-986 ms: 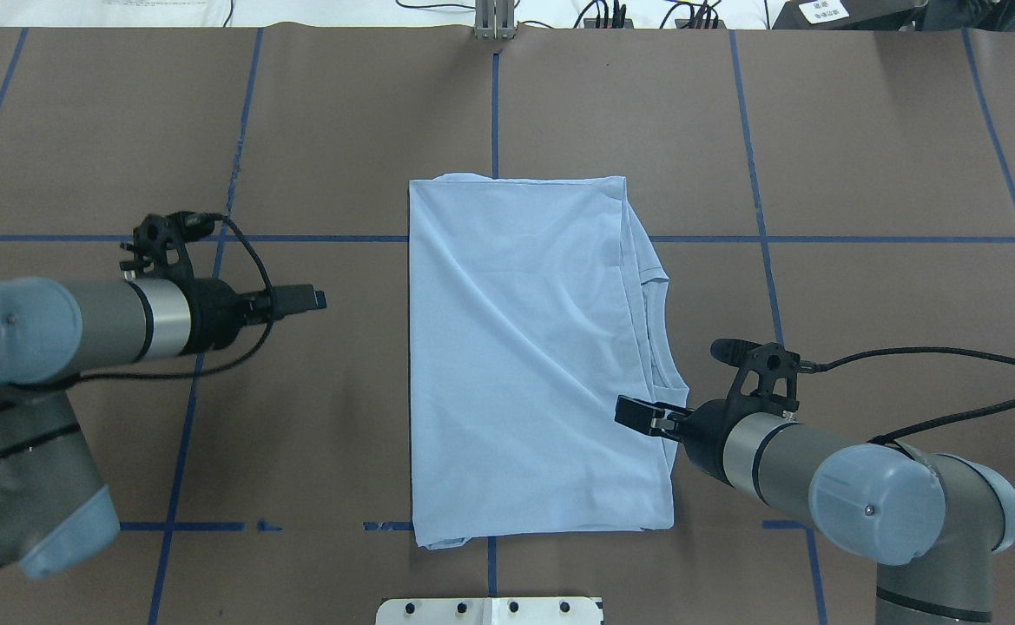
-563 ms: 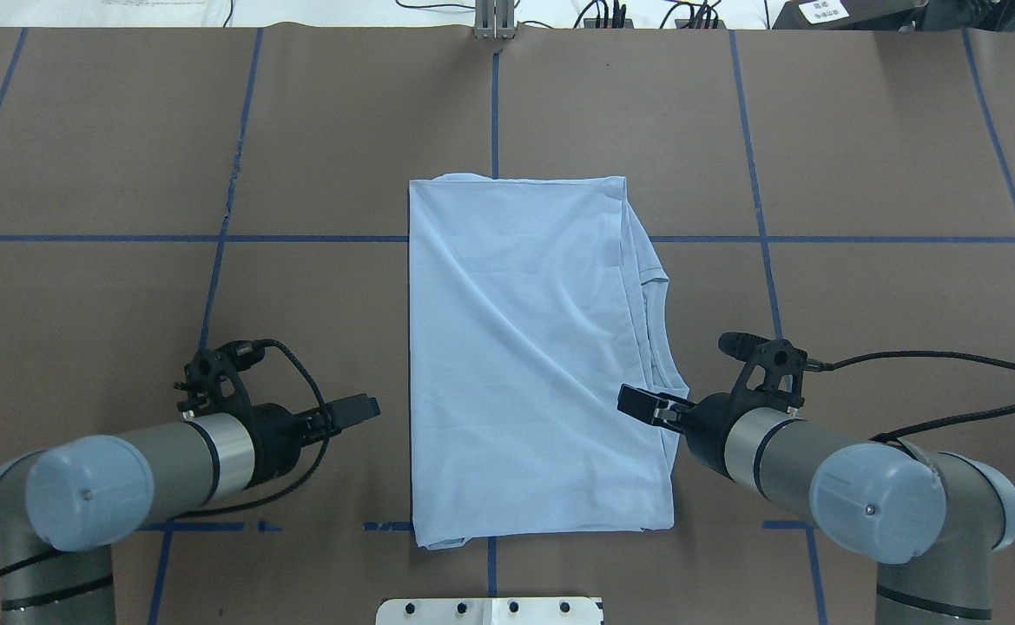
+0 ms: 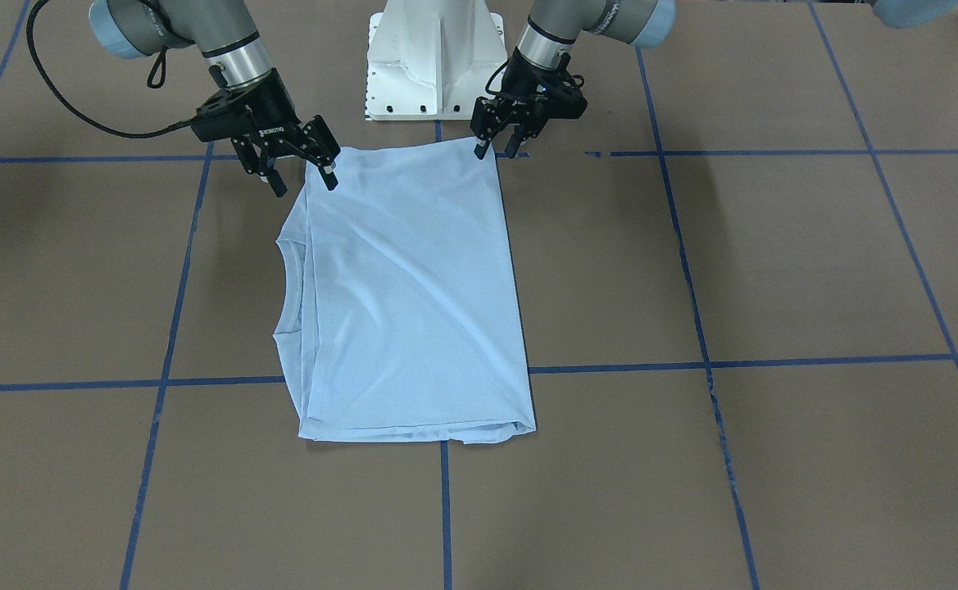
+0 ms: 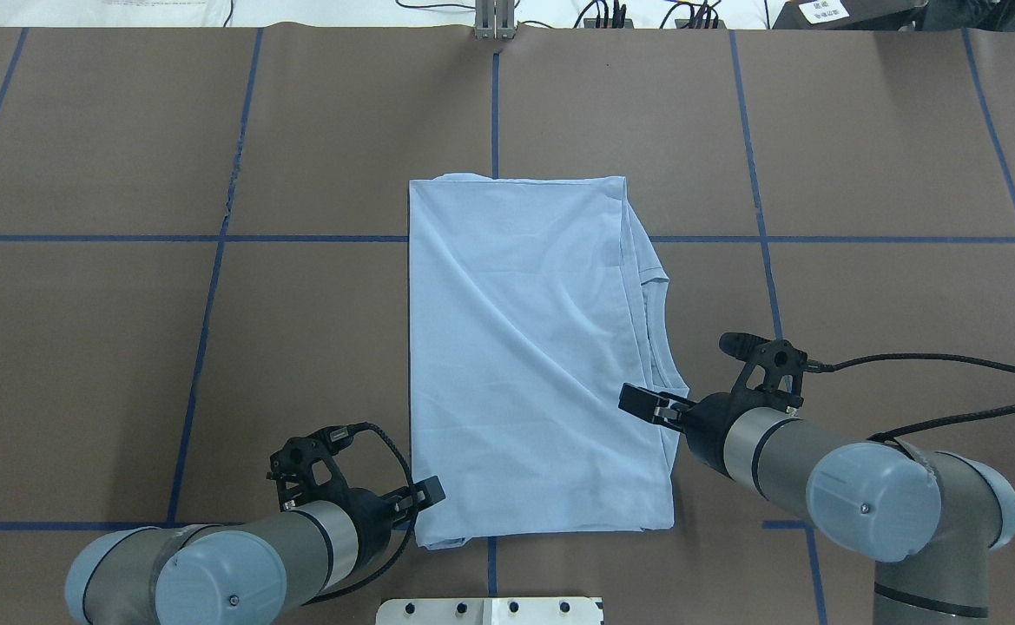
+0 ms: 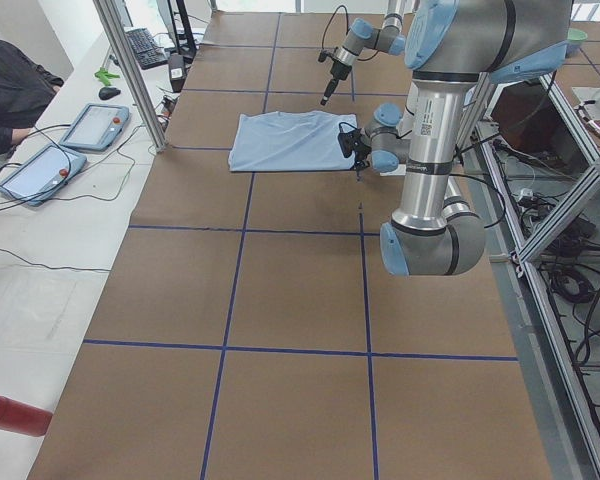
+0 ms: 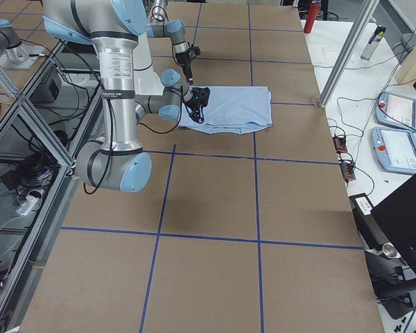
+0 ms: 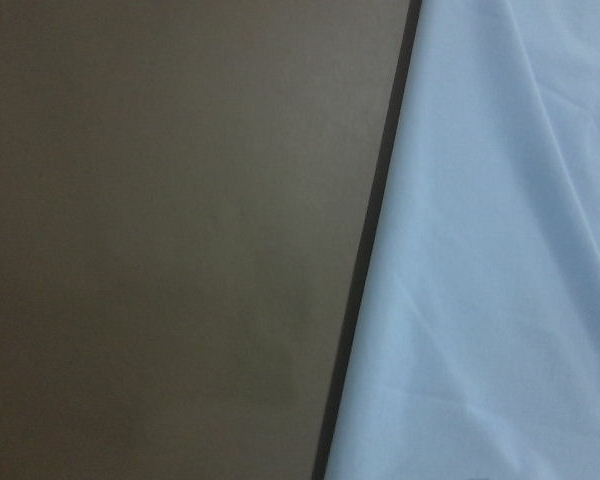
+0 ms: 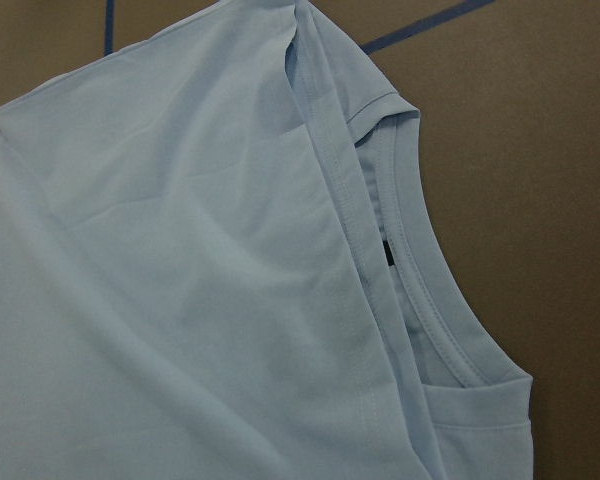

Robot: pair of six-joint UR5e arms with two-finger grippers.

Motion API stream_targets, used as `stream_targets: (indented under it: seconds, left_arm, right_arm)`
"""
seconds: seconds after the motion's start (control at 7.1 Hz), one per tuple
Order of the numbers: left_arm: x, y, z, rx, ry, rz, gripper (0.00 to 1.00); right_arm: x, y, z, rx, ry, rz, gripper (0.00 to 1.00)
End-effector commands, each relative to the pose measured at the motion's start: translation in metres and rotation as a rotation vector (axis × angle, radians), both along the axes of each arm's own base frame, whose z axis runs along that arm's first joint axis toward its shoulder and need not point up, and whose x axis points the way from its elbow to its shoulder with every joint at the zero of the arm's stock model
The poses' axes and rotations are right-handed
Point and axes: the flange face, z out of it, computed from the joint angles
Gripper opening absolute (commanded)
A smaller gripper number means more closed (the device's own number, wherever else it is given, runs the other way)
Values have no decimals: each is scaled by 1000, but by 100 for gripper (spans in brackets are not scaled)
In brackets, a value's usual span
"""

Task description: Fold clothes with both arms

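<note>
The pale blue T-shirt (image 4: 524, 347) lies folded into a tall rectangle mid-table, also in the front view (image 3: 405, 303). Its collar (image 4: 659, 347) shows at the right edge, and the dark neck label (image 8: 385, 252) shows in the right wrist view. The palm print is hidden. My left gripper (image 4: 429, 496) is open at the shirt's near left corner, one fingertip at the cloth's edge in the front view (image 3: 495, 150). My right gripper (image 4: 642, 404) is open over the shirt's right edge just near of the collar, and also shows in the front view (image 3: 302, 176). The left wrist view shows only the shirt's edge (image 7: 500, 250).
The white pedestal base (image 3: 433, 57) stands at the near edge behind the shirt. Blue tape lines (image 4: 212, 239) grid the brown table. A black cable (image 4: 950, 360) loops from the right wrist. Teach pendants (image 5: 90, 125) lie on a side bench.
My left arm has swung toward the near edge, bringing its gripper from the open table on the left to the shirt's near left corner. My right gripper has barely moved.
</note>
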Motion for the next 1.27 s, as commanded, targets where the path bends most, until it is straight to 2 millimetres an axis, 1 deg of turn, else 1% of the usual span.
stream_targets:
  seconds: [0.0,0.42,0.56,0.7,0.85,1.13]
  left_arm:
    - [7,14,0,-4,-5,25,69]
    - [10,20,1,-4,-8,35,67]
    - [11,20,-3,-5,-2,35,64]
    - [14,20,0,-6,-8,36,61]
    - [15,19,-2,-6,-5,35,56]
    - [22,20,-1,-7,-11,38,55]
  right_arm:
    - [-3,-1,5,-2,9,5,100]
    - [-6,-1,8,-3,15,8,100]
    - [-6,-1,8,-2,15,9,100]
    - [-6,-1,8,-2,14,9,100]
    - [-6,-1,8,-2,15,9,100]
    - [-6,-1,8,-8,12,13,100]
